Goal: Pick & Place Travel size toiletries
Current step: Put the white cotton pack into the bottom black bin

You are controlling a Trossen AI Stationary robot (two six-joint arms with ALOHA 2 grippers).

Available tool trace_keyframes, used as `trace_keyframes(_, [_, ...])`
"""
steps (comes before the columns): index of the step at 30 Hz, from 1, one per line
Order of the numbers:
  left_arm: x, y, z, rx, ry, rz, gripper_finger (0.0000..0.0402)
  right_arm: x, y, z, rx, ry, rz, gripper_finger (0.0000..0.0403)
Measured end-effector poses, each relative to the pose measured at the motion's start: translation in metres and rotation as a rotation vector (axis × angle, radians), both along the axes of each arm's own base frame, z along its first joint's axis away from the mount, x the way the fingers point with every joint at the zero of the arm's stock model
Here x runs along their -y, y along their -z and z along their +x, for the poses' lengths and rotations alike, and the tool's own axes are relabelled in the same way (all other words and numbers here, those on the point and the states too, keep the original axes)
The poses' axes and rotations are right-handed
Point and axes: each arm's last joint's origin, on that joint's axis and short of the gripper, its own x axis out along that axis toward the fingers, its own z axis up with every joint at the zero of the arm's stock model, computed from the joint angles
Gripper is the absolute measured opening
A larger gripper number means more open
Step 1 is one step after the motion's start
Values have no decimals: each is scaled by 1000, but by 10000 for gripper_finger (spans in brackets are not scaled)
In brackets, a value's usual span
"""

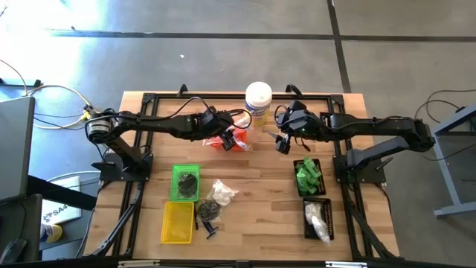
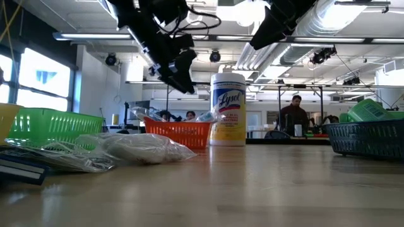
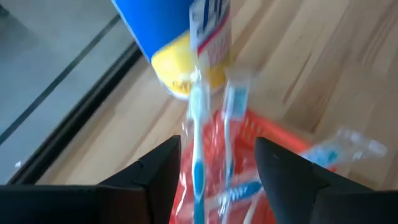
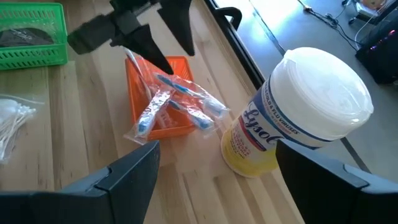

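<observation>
Several clear-wrapped toothbrushes point(image 4: 180, 99), blue and white, lie crisscross in and over the orange mesh tray point(image 4: 155, 127) at the table's far middle. My left gripper point(image 4: 177, 60) hangs open just above that tray, pointing down at a slant. In the left wrist view, two wrapped toothbrushes point(image 3: 198, 124) show in the gap of my left gripper point(image 3: 217, 149), apart from both fingers. My right gripper point(image 1: 282, 145) hangs open and empty in the air right of the tray, with the white canister point(image 1: 258, 100) between the two arms.
The white canister with a yellow label point(image 2: 227, 110) stands right behind the orange tray. A green tray point(image 1: 185, 182) and a yellow tray point(image 1: 178, 222) sit near left. Two black trays point(image 1: 309, 177) point(image 1: 317, 219) sit near right. Loose clear bags point(image 1: 222, 192) and small black pieces point(image 1: 208, 212) lie mid-table.
</observation>
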Motion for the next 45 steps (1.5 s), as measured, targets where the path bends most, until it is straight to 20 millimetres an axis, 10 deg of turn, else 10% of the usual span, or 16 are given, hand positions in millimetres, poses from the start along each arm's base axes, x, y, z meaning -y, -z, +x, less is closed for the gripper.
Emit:
trace_keyframes(13, [4, -11, 5, 41, 25, 24, 195, 0, -3, 2, 10, -33, -47, 314])
trace_keyframes(30, [59, -19, 4, 174, 386, 23, 8, -1, 1, 0, -31, -47, -28, 253])
trace_keyframes(45, [113, 4, -36, -48, 706, -191, 2, -6, 1, 2, -6, -225, 98, 204])
